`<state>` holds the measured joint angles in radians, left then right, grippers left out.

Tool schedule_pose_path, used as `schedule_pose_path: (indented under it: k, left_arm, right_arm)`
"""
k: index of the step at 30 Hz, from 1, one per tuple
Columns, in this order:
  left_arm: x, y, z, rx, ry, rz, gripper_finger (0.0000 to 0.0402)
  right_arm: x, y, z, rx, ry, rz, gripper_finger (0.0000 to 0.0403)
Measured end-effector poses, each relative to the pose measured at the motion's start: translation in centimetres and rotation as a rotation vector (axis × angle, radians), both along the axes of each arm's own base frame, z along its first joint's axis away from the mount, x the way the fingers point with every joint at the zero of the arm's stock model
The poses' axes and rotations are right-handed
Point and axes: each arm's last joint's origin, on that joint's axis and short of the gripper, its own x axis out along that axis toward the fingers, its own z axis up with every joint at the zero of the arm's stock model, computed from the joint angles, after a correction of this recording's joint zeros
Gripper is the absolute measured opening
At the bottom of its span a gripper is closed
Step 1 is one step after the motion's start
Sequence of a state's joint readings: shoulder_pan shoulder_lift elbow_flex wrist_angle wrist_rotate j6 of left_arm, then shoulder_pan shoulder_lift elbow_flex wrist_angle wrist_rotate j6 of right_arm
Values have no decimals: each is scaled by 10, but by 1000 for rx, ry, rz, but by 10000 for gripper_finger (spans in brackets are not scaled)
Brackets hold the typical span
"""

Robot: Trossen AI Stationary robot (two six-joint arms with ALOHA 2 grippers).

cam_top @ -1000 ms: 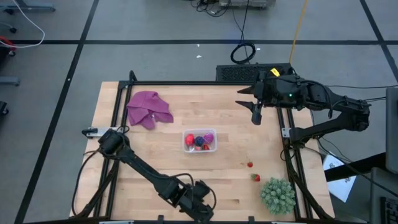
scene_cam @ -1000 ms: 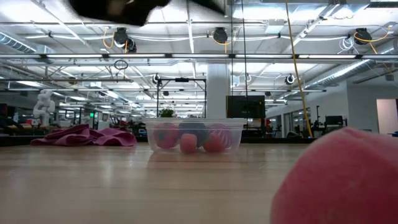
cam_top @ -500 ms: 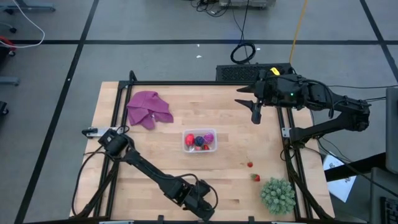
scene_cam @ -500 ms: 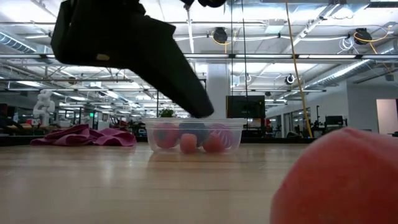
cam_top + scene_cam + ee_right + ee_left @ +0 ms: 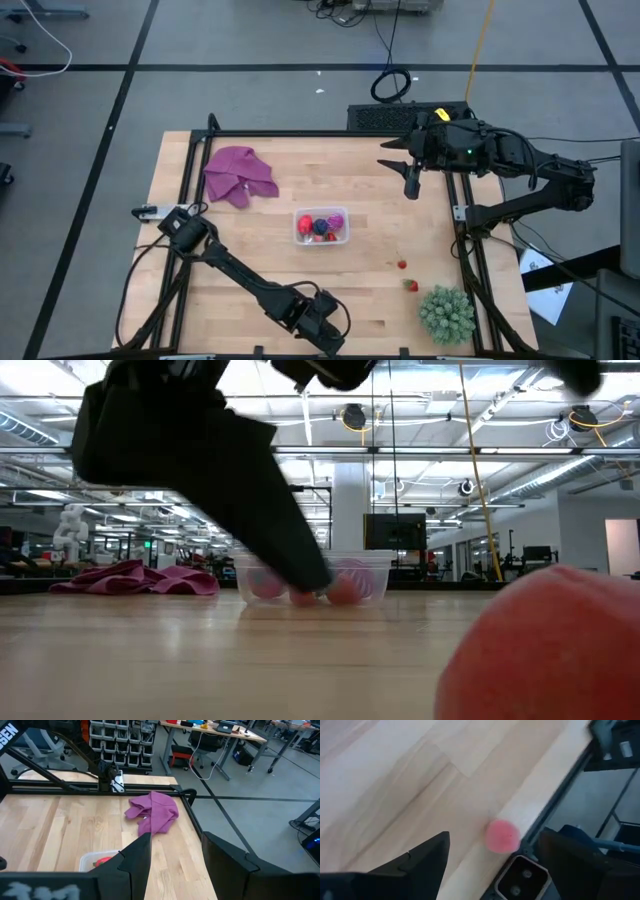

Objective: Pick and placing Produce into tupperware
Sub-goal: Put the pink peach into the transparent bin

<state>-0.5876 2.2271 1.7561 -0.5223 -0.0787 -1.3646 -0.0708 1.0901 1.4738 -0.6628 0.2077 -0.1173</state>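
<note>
Lowered since a second ago, left tool (image 5: pixel 325 325) sits at frame bottom, high view. Tupperware (image 5: pixel 321 226) centre, holding produce. Left wrist view: fingers spread, empty, pale pink fruit (image 5: pixel 502 836) between them at tabletop (image 5: pixel 395 785) edge. Right tool (image 5: pixel 411 184) upper right, released.
</note>
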Motion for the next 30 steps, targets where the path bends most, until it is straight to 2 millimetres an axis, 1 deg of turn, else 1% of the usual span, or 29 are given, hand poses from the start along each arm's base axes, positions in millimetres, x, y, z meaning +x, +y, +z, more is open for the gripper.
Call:
schedule_pose_path:
  k: [4, 11, 17, 26, 28, 30]
  left_arm:
    - [1, -3, -7, -17, 11, -7, 310]
    - [1, -5, -5, -20, -6, -12, 310]
    - [2, -8, -21, -43, 36, -19, 310]
    - [2, -8, -27, -42, 61, -20, 310]
    - [2, -7, -27, -35, 65, -17, 307]
    - [2, -7, -27, -31, 68, -16, 295]
  right_arm:
    - [0, 0, 0, 0, 0, 0, 165]
    - [0, 0, 1, 0, -7, -1, 165]
    - [1, 0, 1, -1, -12, -1, 165]
    - [1, 0, 2, -1, -26, -1, 165]
    - [1, 0, 3, -2, -33, -1, 165]
    - [1, 0, 3, -2, -37, -1, 165]
